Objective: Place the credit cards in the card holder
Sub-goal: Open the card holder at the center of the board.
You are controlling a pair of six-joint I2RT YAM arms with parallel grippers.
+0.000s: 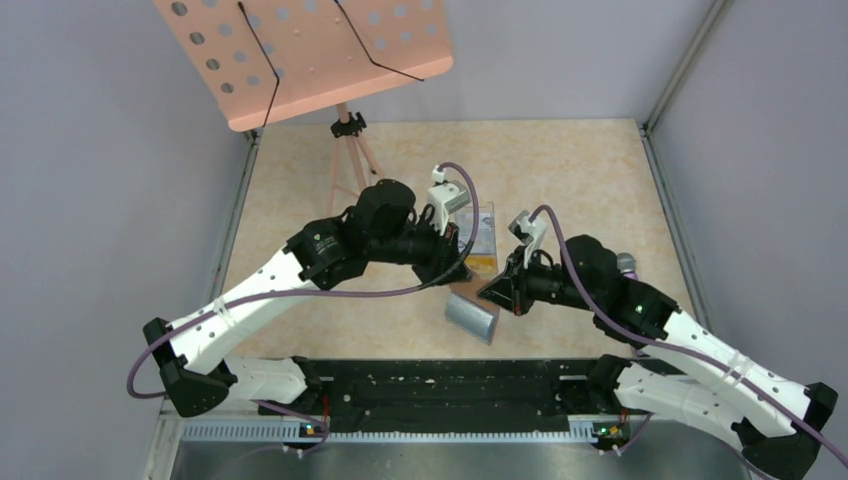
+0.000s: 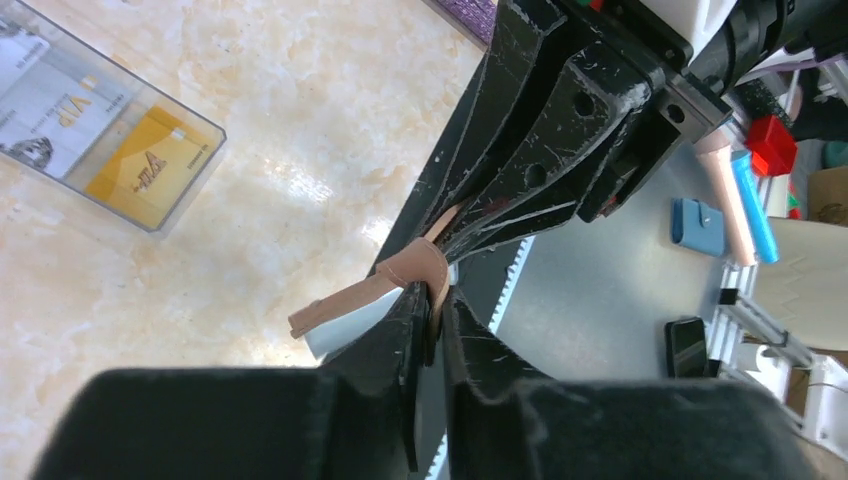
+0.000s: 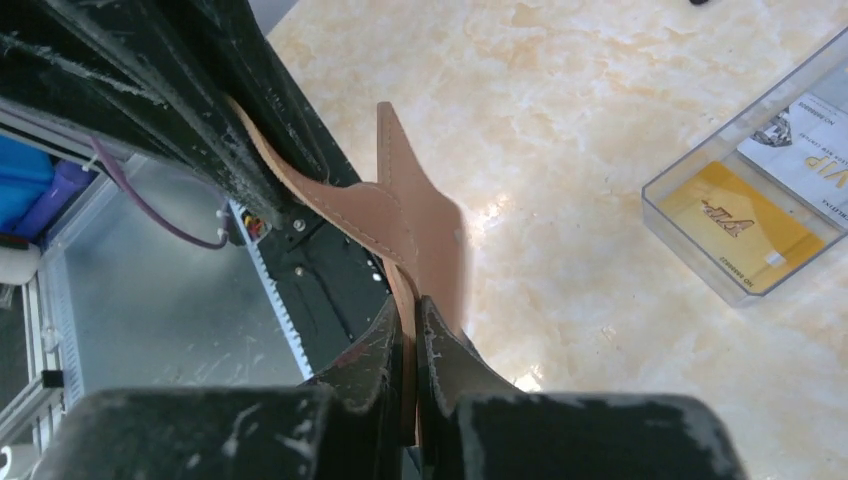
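Note:
The brown card holder [image 3: 425, 215] hangs between both grippers above the table, and its bluish-grey inner face [image 1: 472, 315] shows from above. My left gripper [image 2: 437, 305] is shut on its brown snap tab [image 2: 410, 268]. Opposite it, my right gripper [image 3: 412, 315] is shut on a brown flap edge. In the top view the left gripper [image 1: 455, 272] and right gripper [image 1: 497, 293] nearly touch. The credit cards lie in a clear plastic box [image 1: 478, 240]: a yellow card [image 2: 150, 170] [image 3: 745, 225] and a white printed card [image 2: 50, 110] [image 3: 810, 140].
A pink perforated music stand [image 1: 300, 50] on a tripod [image 1: 350, 150] stands at the back left. A black rail [image 1: 450, 385] runs along the table's near edge. Off the table lie a blue pouch [image 2: 697, 225] and a dark phone [image 2: 686, 345].

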